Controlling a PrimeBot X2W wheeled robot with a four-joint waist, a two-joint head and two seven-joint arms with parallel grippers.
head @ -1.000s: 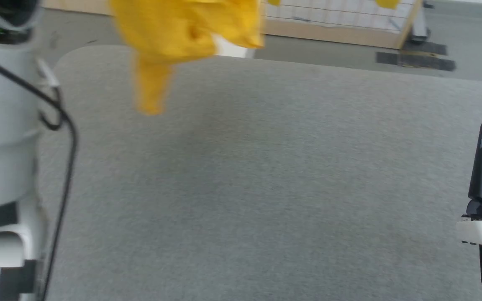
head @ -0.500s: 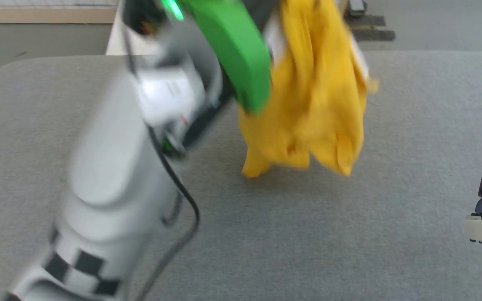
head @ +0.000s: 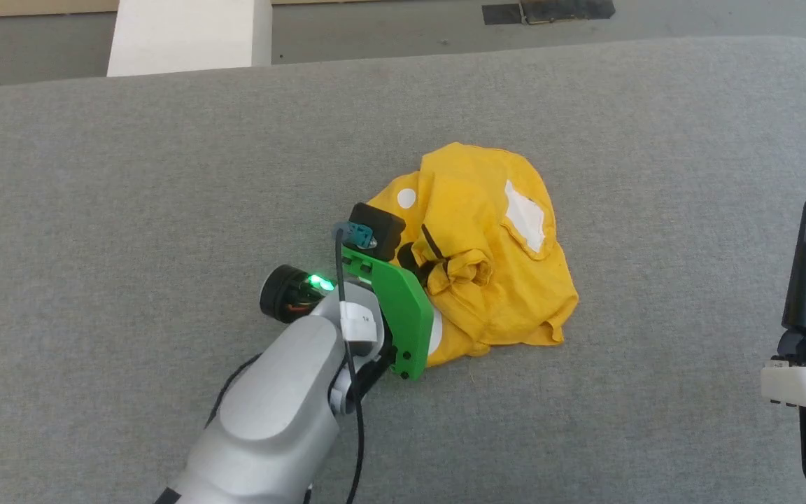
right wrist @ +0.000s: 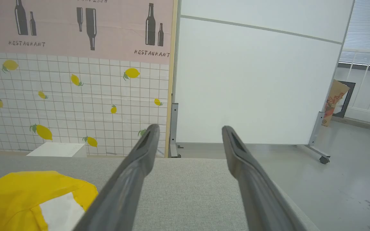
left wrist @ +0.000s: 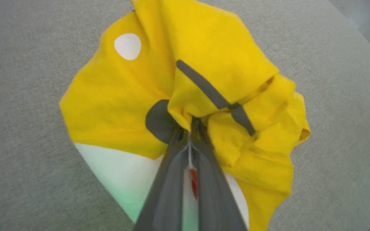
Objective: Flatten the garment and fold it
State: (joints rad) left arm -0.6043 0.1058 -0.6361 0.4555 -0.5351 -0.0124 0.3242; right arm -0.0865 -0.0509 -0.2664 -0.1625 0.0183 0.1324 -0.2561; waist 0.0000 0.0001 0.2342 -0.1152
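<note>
Left gripper (left wrist: 191, 128) has its two dark fingers pressed tight together, and they pinch a bunched fold of the yellow T-shirt (head: 494, 210). The pinch is right beside a round black patch (left wrist: 159, 120) on the shirt, and a black stripe (left wrist: 204, 85) runs just past the fingertips.

The T-shirt lies in a crumpled heap near the middle of the grey tabletop (head: 165, 175). It is not flat at all. Lumps and folds stick up, and one part is rolled into a knot beside the fingers. A small white dot (head: 406, 199) shows on the side nearer the left edge. A bigger white patch (head: 523, 217) shows on the side nearer the right edge. The left arm reaches in from the near edge, and a green plate (head: 403, 315) on its wrist covers the shirt's near left part.

Right gripper (right wrist: 188, 136) is by the right edge of the tabletop, well apart from the shirt. Its fingers are spread wide and hold nothing. They point toward the far edge.

Past the far edge stands a white box (head: 186, 35). Behind it are a tiled wall with lemon pictures (right wrist: 59, 96) and a white board on wheels (right wrist: 252, 80).
</note>
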